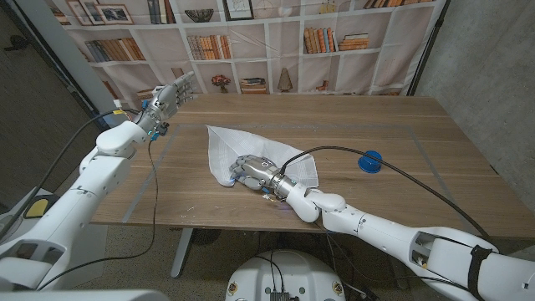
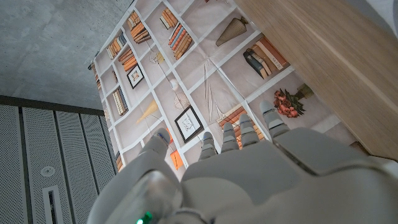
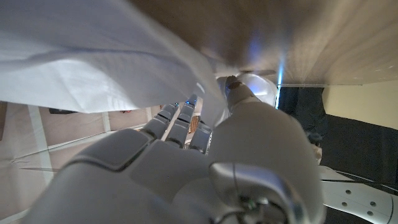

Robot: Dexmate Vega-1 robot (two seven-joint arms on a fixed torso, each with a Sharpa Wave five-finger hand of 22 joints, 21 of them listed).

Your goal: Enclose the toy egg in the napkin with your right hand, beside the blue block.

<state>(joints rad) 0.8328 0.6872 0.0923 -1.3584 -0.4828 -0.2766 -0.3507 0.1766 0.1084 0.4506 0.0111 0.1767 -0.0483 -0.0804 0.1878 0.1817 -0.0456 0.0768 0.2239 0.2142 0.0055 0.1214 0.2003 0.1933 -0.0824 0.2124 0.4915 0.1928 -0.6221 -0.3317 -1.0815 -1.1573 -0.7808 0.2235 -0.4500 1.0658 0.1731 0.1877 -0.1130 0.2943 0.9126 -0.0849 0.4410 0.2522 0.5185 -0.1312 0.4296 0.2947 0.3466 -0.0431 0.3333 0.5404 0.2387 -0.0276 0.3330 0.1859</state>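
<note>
The toy egg cannot be made out in any view; judging from how things lie, it probably sits under the robot's right hand and the folds of cloth, though that cannot be confirmed. Starting at the left of the wooden counter (image 1: 401, 125), the left hand (image 1: 171, 96) hangs raised above the far left corner, fingers spread and pointing toward the bookshelf backdrop (image 1: 276, 42), grasping nothing; it seems parked there to stay clear of the work. In the left wrist view the same hand (image 2: 249, 168) shows its fingers (image 2: 239, 134) extended and apart against that backdrop. Toward the middle lies the white crumpled cloth napkin (image 1: 242, 146), spread on the counter with its near edge bunched up. The right hand (image 1: 251, 170) rests on that near edge, fingers curled down into the cloth, likely gathering it over the egg. In the right wrist view the napkin (image 3: 93, 62) drapes over the fingers (image 3: 180, 118) of the right hand (image 3: 186, 168), which touch and press into it; whether they truly clench the fabric or the egg, I cannot tell. Further right, well apart from the napkin, sits the small round blue block (image 1: 369, 160), marking where the wrapping belongs.
</note>
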